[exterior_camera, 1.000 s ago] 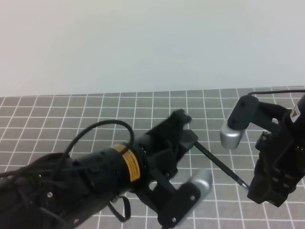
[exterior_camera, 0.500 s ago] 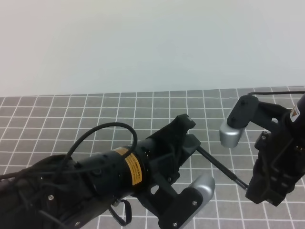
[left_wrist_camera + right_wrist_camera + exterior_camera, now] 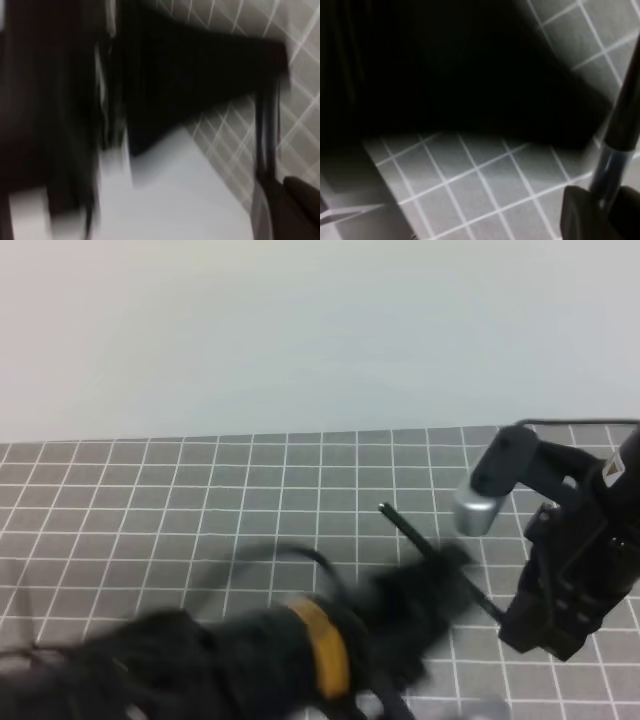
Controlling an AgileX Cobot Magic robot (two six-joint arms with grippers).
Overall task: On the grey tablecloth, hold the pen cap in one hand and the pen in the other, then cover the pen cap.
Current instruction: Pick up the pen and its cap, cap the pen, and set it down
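Left end effector (image 3: 430, 585) is showing only as a dark motion-smeared mass low in the exterior high view, its arm sweeping in from the lower left with a blurred orange band (image 3: 322, 658) around the forearm; its jaws are too smeared to read by eye, yet they are standing shut; whether the pen cap is sitting between them I cannot tell, since no cap is showing clearly in any view. Under everything, the grey tablecloth (image 3: 150, 500) is spreading across the bench, its thin white lines forming small squares; behind it a plain pale wall (image 3: 300, 330) is filling the upper half of the view. Moving rightward, the pen (image 3: 420, 540) is hanging above the cloth as a slim black stick, slanting from its free end at upper left down to lower right; the blurred left end effector is overlapping its middle, though contact is unclear. Furthest right, the right end effector (image 3: 505, 618) is gripping the lower right end of the pen, its dark fingers closed narrowly on the shaft; in the right wrist view the pen (image 3: 620, 130) is running up from a dark finger (image 3: 582, 212) toward the upper right, over the grid cloth (image 3: 485, 170).
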